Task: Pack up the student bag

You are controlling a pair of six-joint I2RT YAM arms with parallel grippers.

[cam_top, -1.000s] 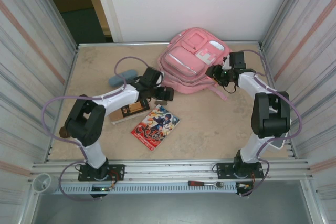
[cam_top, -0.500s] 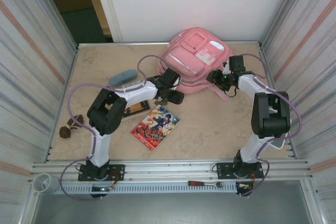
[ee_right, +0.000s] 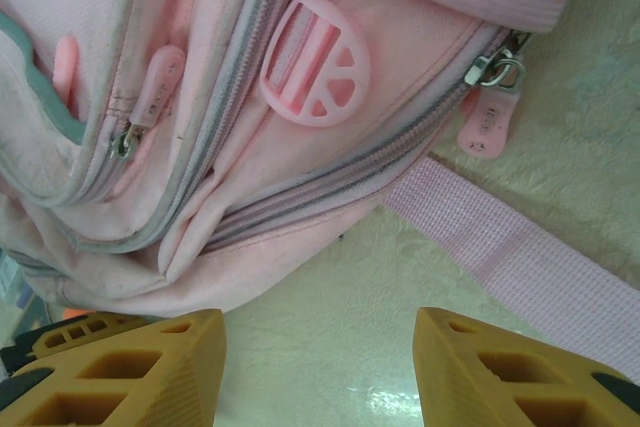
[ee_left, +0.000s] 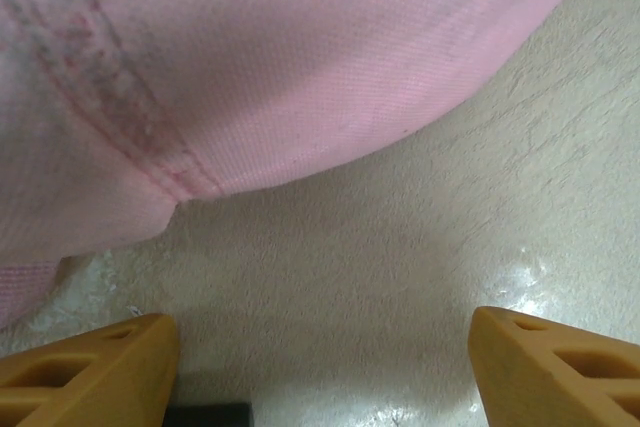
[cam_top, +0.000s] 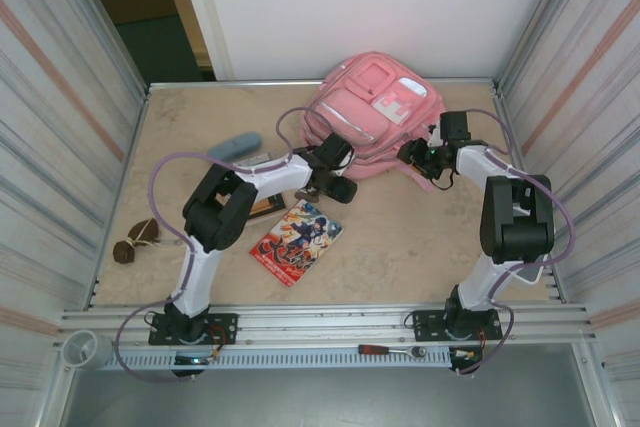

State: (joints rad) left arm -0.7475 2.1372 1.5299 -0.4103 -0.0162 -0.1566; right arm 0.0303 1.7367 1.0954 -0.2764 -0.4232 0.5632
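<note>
From overhead I saw the student bag lying just beyond both pincers at the far side of the beige table, which was hemmed in by ribbed metal walls, with a comic book on the near side of the left pincer. That pincer's wrist camera gave me what the top view could not: its fingers spread wide over bare tabletop, pink fabric just ahead. The right pincer likewise stood spread and empty, a strap and round buckle ahead of it, while a small dark slab under the left arm was too hidden to identify.
</note>
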